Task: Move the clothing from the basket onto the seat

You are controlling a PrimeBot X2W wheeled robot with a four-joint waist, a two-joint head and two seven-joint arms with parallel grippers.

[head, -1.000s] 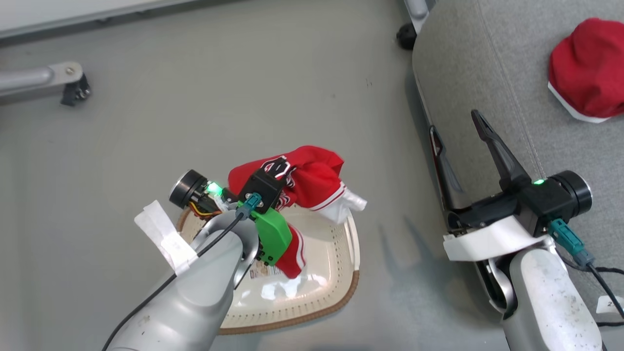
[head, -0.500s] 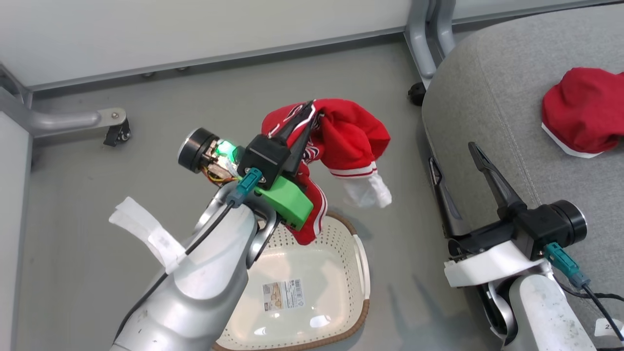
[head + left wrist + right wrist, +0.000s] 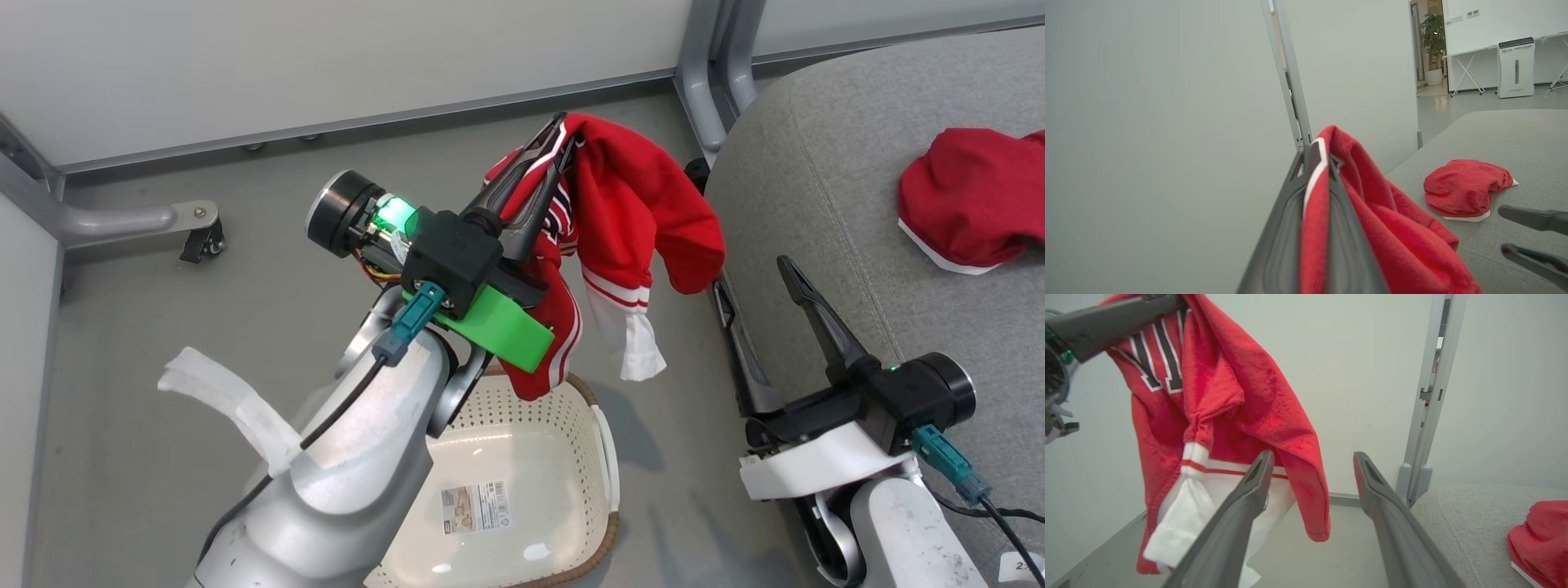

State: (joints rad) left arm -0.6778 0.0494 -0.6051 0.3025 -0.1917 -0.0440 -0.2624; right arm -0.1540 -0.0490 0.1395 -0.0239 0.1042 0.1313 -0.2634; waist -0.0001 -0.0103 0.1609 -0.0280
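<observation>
Pinches the red jersey (image 3: 637, 204) in the left tool (image 3: 562, 131), fingers pressed tight together on a white-edged fold beside the black-and-white lettering. Hangs it in the air, off the floor (image 3: 245, 327), above the far end of the basket (image 3: 608, 457) and just beside the rounded corner of the seat (image 3: 824, 163), with the white cuff dangling lowest. Sets the right tool (image 3: 751, 278) low by the seat's edge, fingers spread wide with nothing between them, pointing toward the hanging jersey. Shows a paper label on the basket's inner bottom. Shows the plain red piece (image 3: 971, 196), white trim along one edge, lying crumpled on the seat, well apart from both tools.
</observation>
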